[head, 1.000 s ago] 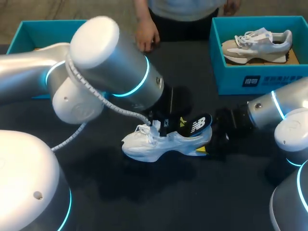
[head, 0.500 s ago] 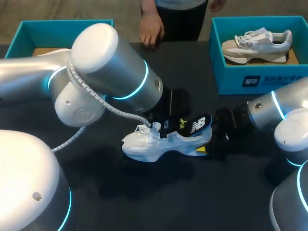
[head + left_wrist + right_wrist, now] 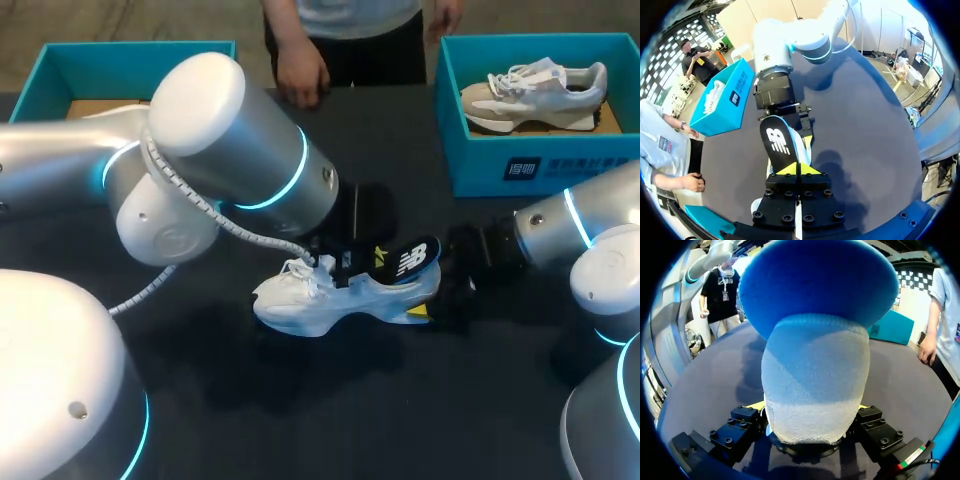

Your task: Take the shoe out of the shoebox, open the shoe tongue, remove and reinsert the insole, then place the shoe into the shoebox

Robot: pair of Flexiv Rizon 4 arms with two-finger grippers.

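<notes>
White shoe point(image 3: 320, 300) of knit mesh on a chunky, wavy sole, upright at the centre of the head view, toe to the left, heel to the right. Flat dark insole point(image 3: 408, 262) with white print, slanting up out of the heel opening, smooth and blue on its underside in the right wrist view. Right gripper point(image 3: 810, 407) clamped on the rounded, grainy heel, pressing it from both sides. Left gripper point(image 3: 799, 169) at the shoe's collar by the insole's lower end, yellow tips pressed together with only a thin seam between. Cannot tell whether anything thin sits in that seam.

Matte dark table point(image 3: 300, 420), with a wide stretch of it between the shoe and the lower edge of the frame. Teal shoebox point(image 3: 520, 170) at upper right, straight cardboard walls, holding a beige shoe point(image 3: 535, 95), well apart from the white one. Open teal box point(image 3: 60, 60) at upper left, behind the left arm. Person's hand point(image 3: 300, 75) at the table's far edge, top centre.
</notes>
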